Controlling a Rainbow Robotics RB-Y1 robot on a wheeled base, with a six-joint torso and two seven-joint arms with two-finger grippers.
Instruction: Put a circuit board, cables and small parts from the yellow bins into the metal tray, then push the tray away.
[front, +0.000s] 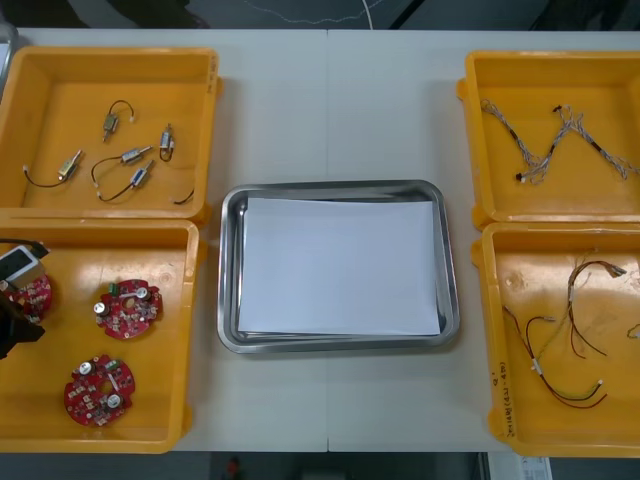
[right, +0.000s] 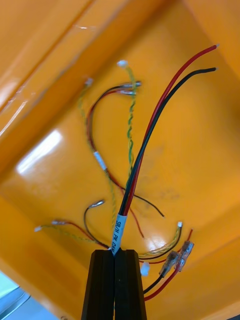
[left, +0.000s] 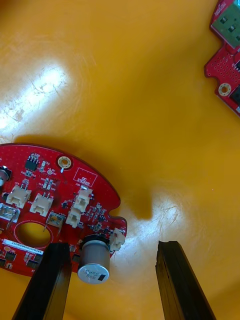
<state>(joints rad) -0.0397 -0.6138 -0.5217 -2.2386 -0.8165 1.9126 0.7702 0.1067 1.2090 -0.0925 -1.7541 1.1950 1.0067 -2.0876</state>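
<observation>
My left gripper (front: 12, 325) is at the left edge of the near-left yellow bin (front: 185, 330), low over its floor. Its fingers stand open (left: 112, 246). A round red circuit board (left: 55, 210) lies by one finger (left: 47, 280), its grey cylinder part in the gap. Two more boards (front: 127, 307) (front: 99, 388) lie in that bin. My right gripper (right: 115, 252) is shut on a red and black cable (right: 150, 135) at its white label, above the orange bin floor (right: 200, 165) with other thin cables. The metal tray (front: 338, 190) is white inside.
The far-left bin (front: 30, 70) holds several small metal parts (front: 130, 155). The far-right bin (front: 480, 80) holds twisted white cables (front: 560, 140). The near-right bin (front: 490, 300) holds red, black and yellow cables (front: 560, 340). Another board's edge (left: 227, 50) lies beyond the left fingers.
</observation>
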